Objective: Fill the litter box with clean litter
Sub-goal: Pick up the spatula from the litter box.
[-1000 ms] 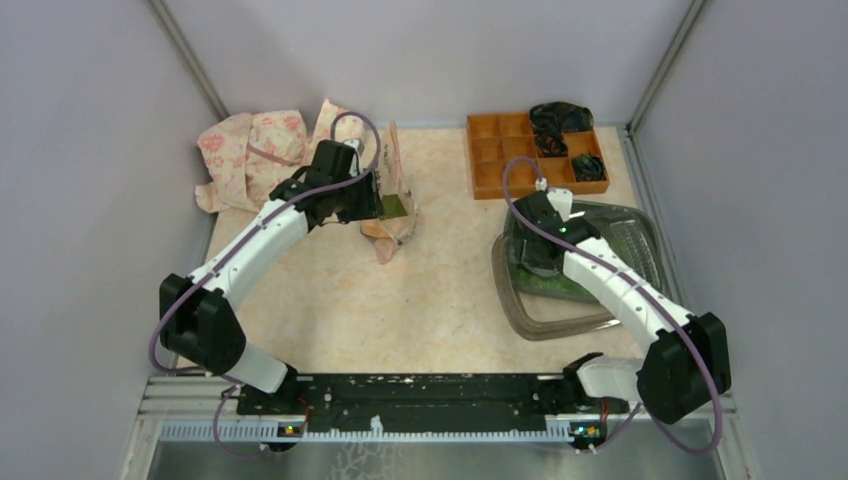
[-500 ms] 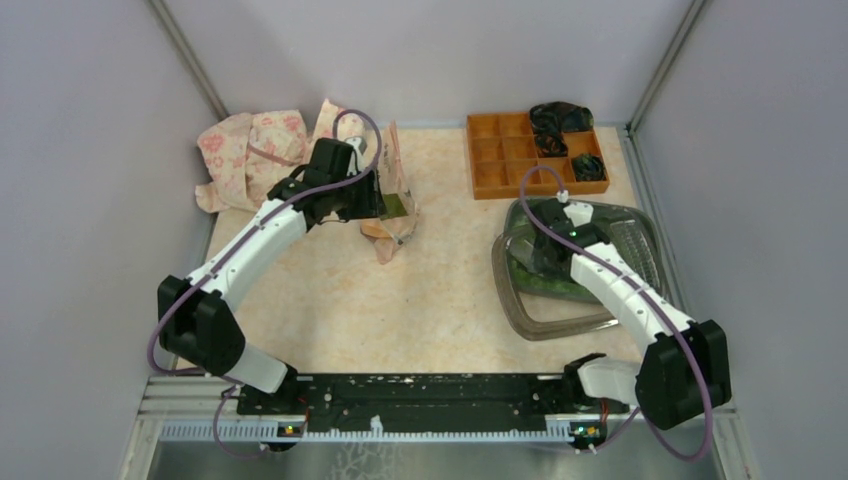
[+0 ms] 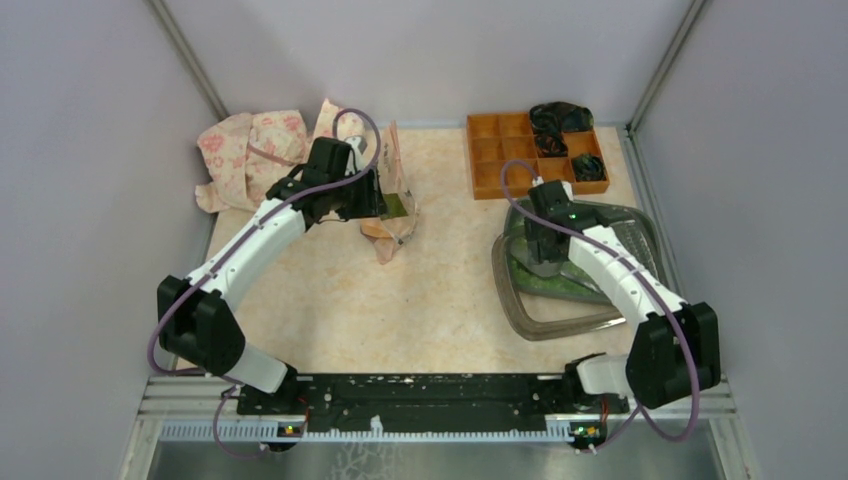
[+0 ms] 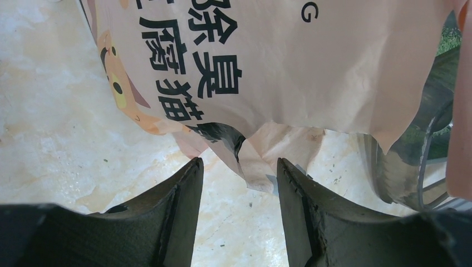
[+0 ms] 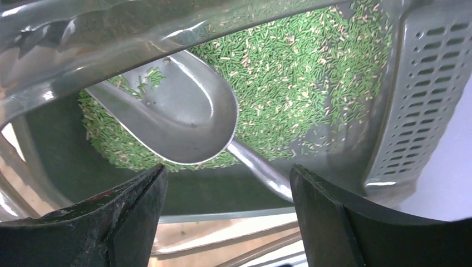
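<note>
Litter box (image 3: pixel 637 243) sat at the desk's (image 3: pixel 440 300) right, near the orange organiser (image 3: pixel 500 160), clean litter (image 5: pixel 295 72) and a grey scoop (image 5: pixel 183 117) inside. My right jaws hung wide above it, empty; left jaws half open beside the pink bag's (image 4: pixel 289 72) edge.

Both arms reach forward; left pincer (image 4: pixel 239 161) parted, right pincer (image 5: pixel 228 168) spread wide, aimed down.
</note>
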